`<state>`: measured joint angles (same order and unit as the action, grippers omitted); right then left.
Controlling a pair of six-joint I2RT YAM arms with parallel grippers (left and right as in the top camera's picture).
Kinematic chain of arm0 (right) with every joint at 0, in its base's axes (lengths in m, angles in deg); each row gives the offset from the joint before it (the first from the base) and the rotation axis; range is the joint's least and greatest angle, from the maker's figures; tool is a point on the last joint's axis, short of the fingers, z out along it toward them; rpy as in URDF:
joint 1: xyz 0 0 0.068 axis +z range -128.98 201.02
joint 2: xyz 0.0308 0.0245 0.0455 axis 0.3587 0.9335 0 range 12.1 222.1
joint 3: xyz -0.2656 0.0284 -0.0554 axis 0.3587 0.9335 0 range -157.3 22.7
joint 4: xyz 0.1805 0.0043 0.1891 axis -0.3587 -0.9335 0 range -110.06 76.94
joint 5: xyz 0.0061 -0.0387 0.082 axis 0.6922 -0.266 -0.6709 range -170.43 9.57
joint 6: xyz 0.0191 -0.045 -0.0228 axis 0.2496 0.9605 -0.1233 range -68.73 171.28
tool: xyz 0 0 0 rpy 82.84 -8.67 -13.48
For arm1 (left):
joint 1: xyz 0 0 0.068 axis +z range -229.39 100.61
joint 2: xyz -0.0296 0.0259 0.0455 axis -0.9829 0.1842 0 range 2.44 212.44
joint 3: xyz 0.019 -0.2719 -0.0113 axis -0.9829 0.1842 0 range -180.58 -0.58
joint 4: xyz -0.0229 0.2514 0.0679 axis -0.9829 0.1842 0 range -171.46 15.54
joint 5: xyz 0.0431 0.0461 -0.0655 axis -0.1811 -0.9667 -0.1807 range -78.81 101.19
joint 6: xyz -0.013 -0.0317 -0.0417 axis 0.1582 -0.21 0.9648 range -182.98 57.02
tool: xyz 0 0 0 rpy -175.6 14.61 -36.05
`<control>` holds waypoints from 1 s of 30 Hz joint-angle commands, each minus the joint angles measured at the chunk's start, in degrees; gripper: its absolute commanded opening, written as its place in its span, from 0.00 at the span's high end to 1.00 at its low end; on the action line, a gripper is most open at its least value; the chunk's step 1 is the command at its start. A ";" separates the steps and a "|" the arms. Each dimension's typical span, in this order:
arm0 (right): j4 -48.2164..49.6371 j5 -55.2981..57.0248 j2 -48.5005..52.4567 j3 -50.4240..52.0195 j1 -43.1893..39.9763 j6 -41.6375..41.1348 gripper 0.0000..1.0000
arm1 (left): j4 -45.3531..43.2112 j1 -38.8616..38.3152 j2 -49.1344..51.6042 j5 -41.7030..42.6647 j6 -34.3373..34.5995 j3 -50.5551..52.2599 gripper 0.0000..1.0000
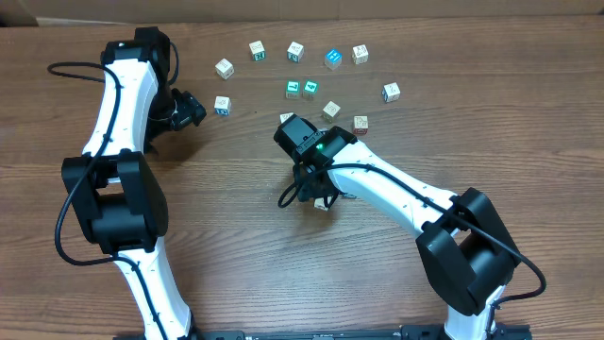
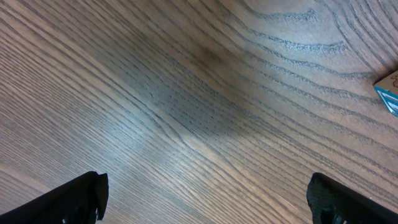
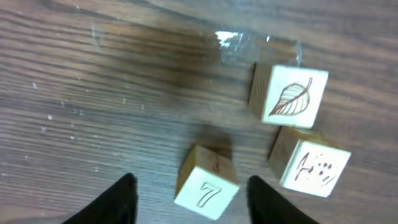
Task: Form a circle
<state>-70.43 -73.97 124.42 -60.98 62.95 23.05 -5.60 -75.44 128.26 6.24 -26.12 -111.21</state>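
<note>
Table (image 1: 236, 208): we are looking at a brown wood-grain top, with both arms reaching in from its 6 o'clock edge.
Task cubes (image 3: 309, 167): we are seeing three of them bunching together under the right wrist camera. They are not closing into a ring.
Leaf cube (image 3: 289, 96): it is sitting at 1 o'clock from the numbered one, showing a leaf drawing on its top face.
Dotted cube (image 3: 323, 171): it is lying at 6 o'clock from the leaf cube and just beside it. We cannot tell whether the two are touching.
Number cube (image 3: 206, 183): it is showing a 7 and standing slightly apart from the other two, at 9 o'clock from the dotted cube.
Right gripper (image 3: 191, 185): its fingers are standing apart on either side of the number cube, with a strip of table showing on each side, so they are not clamping it.
Overhead place: the right gripper is pointing down near the middle of the table, and it is hiding most of the three cubes.
Other cubes (image 1: 295, 51): they are lying scattered at 12 o'clock from the right gripper, some showing green or blue faces.
Left gripper (image 2: 206, 186): its fingers are spreading wide over bare wood and holding nothing, at 10 o'clock from the right gripper.
Blue-edged cube (image 2: 388, 90): it is peeking in at 3 o'clock in the left wrist view.
</note>
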 commanded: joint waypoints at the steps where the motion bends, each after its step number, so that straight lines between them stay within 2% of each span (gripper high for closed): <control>1: 1.09 -5.20 -1.09 -0.92 -0.31 -0.24 0.65 | 0.15 -0.22 0.17 -0.02 -0.90 -0.94 0.00; 5: 3.26 -7.74 -0.98 -0.92 -0.31 -0.70 0.84 | 0.15 -0.22 0.17 -0.02 -0.90 -0.96 0.01; 8: 3.34 -7.67 -0.96 -0.52 -0.31 -5.33 0.92 | 0.15 -0.22 0.17 -0.02 -0.87 -0.96 0.00; 18: 5.27 -8.37 -0.24 3.26 -0.28 -9.79 0.95 | 0.15 -0.22 0.17 -0.02 -0.90 -0.96 0.00; 30: 2.56 -7.91 2.25 3.26 -0.68 -9.97 0.95 | 0.15 -0.22 0.17 -0.02 -0.90 -0.96 0.00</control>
<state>-66.93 -82.82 126.21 -57.97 62.95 13.74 -5.60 -75.44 128.26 6.26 -26.12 -111.21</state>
